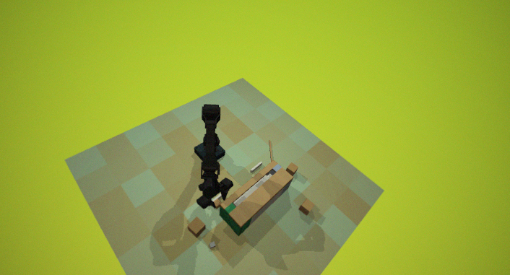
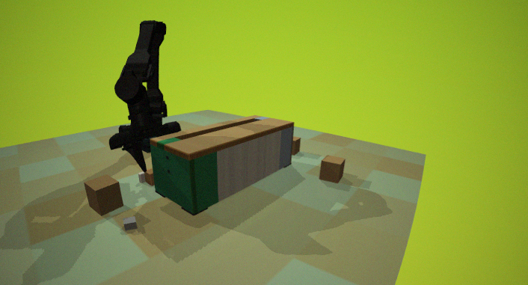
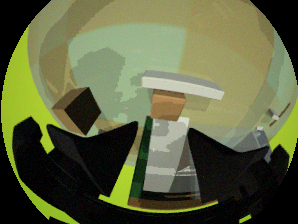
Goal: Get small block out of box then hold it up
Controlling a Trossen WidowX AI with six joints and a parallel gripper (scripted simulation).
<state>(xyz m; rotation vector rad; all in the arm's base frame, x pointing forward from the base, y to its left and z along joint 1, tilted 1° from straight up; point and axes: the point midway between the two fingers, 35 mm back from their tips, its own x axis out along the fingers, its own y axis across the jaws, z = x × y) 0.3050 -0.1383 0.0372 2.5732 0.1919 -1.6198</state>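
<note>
Fingers (image 2: 139,163) stand parted with nothing between them, lowered at the box's (image 2: 209,163) green end. Just beyond their tips the small brown block (image 3: 166,106) lies on the tabletop (image 2: 262,227) (touching a pale slab (image 3: 181,84)), close beside that end.
</note>
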